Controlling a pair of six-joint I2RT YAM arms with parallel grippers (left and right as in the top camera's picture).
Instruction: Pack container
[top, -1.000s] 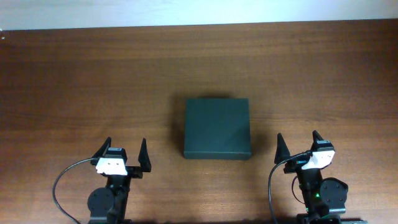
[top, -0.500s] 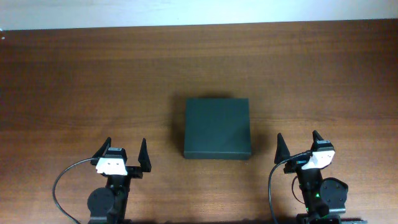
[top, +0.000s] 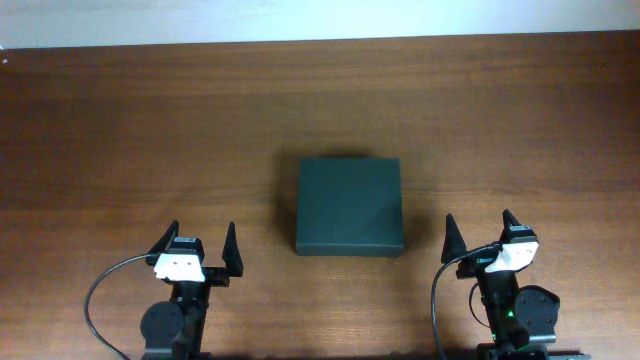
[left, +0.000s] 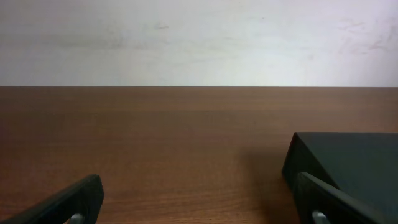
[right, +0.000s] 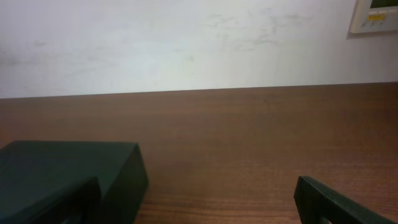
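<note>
- The container (top: 349, 206) is a dark, flat-topped box. It lies about in the middle of the wooden table (top: 150, 120), with its lid down.
- Nothing touches the container, and nothing lies on its top.
- The left gripper (top: 202, 228) is nearer to the camera side than the container and to the left of it, well apart from it. Its two fingers are spread wide and there is nothing between them.
- The right gripper (top: 478, 217) is to the right of the container, beside its near right corner but not touching it. It is also wide open and holds nothing.
- In the left wrist view, the container fills the lower right corner, partly behind the right finger (left: 336, 199). The other finger is at the lower left edge, over bare wood.
- In the right wrist view, the container is at the lower left, and one dark finger (right: 339, 202) shows at the lower right.
- A black cable (top: 100, 290) curves from the left gripper down toward the camera side.
- Beyond the container, the table ends at a pale wall (left: 199, 43). A small light panel (right: 376, 15) hangs on this wall, at the upper right in the right wrist view.
</note>
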